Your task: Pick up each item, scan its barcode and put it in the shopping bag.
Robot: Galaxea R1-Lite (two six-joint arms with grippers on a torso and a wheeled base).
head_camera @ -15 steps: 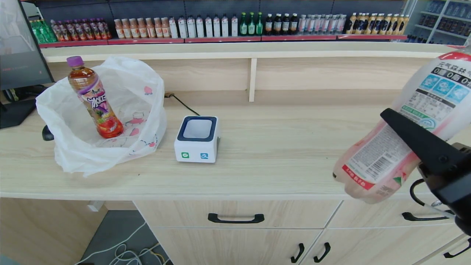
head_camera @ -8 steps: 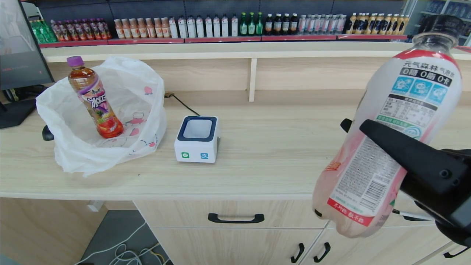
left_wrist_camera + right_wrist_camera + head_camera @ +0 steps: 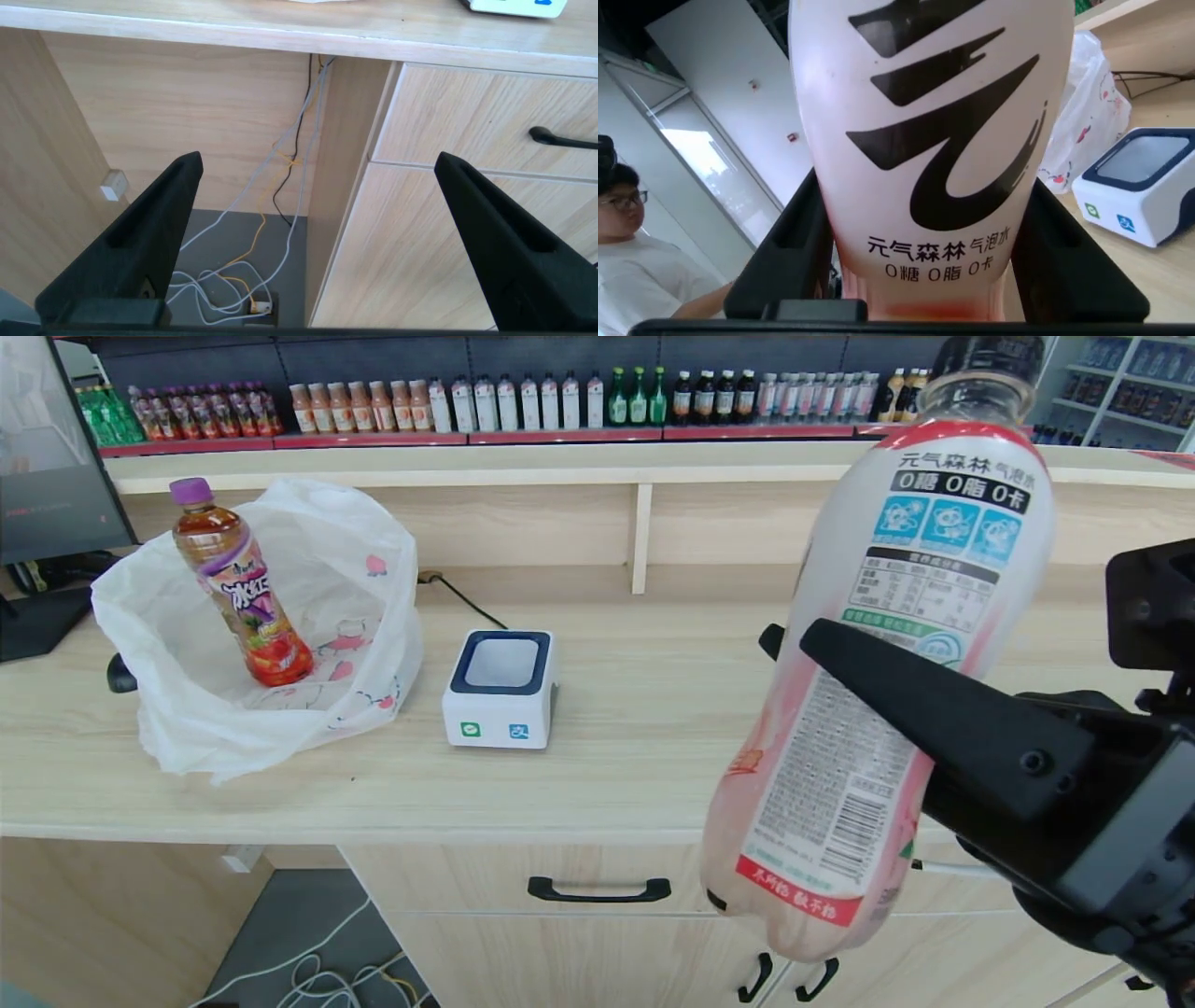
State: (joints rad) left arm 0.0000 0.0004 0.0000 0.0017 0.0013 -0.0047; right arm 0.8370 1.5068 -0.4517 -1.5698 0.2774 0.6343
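Note:
My right gripper (image 3: 794, 649) is shut on a large pink-and-white drink bottle (image 3: 878, 709), held up above the counter's front right with its barcode label facing me. The same pink bottle (image 3: 924, 149) sits between the right fingers (image 3: 794, 243). The white barcode scanner (image 3: 501, 689) with a dark blue rim stands mid-counter, also seen as the scanner (image 3: 1139, 187). At the left, a white shopping bag (image 3: 280, 644) holds a leaning tea bottle (image 3: 241, 588) with a purple cap. My left gripper (image 3: 318, 233) hangs open and empty out past the counter's edge and above its height, over floor cables.
The wooden counter (image 3: 653, 737) has drawers with black handles (image 3: 597, 891) under its front edge. A dark monitor (image 3: 47, 457) stands at the far left. Shelves of bottles (image 3: 560, 401) line the back wall. Cables (image 3: 243, 280) lie on the floor.
My right gripper has carried the pink bottle leftward and up, toward the scanner side, turning it more upright. The bag, tea bottle and scanner have not moved.

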